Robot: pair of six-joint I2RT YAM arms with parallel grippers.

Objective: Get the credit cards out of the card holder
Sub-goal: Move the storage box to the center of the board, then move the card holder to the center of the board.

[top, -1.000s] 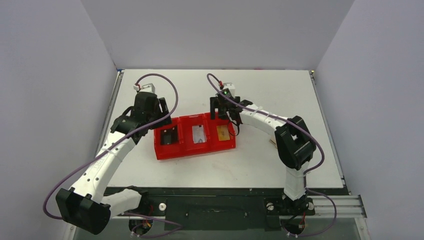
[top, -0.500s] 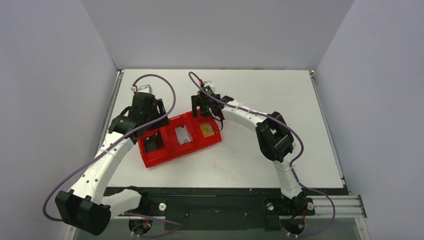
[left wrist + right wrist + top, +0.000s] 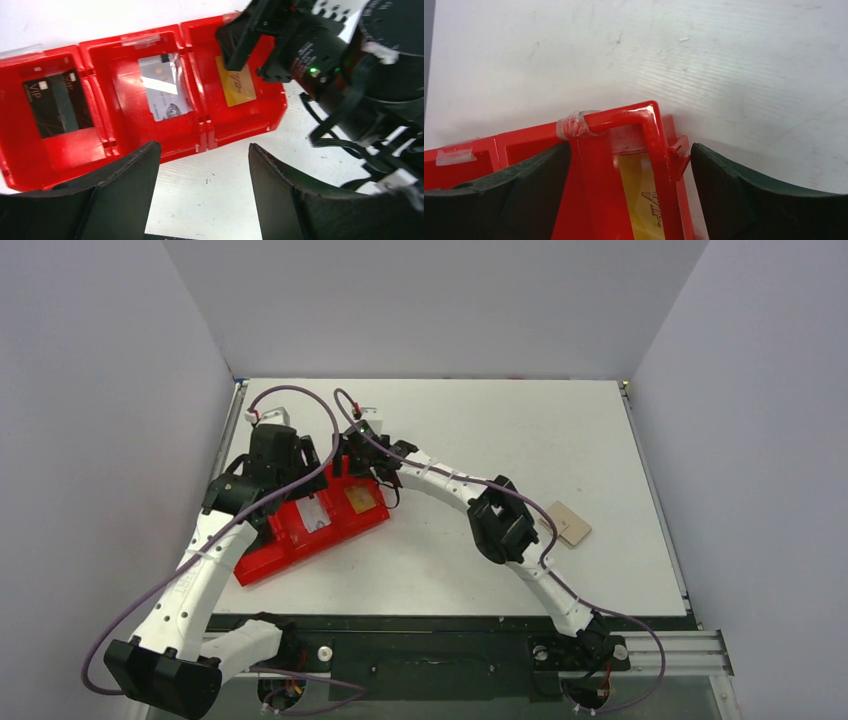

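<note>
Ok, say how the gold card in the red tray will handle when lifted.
The gold card looks thin and flat, so probably light and fairly stiff. It lies flush in the red tray, walled in, so its edges may be hard to pinch. Its smooth face may slip.

A red tray point(image 3: 262, 564) of three compartments in a row lies askew on the left part of the white counter point(image 3: 480, 430), its left end nearer, its right end farther. Bits of clear tape point(image 3: 574, 123) stick to its far rim. Plain grey walls point(image 3: 430, 300) close the counter on three sides.
</note>
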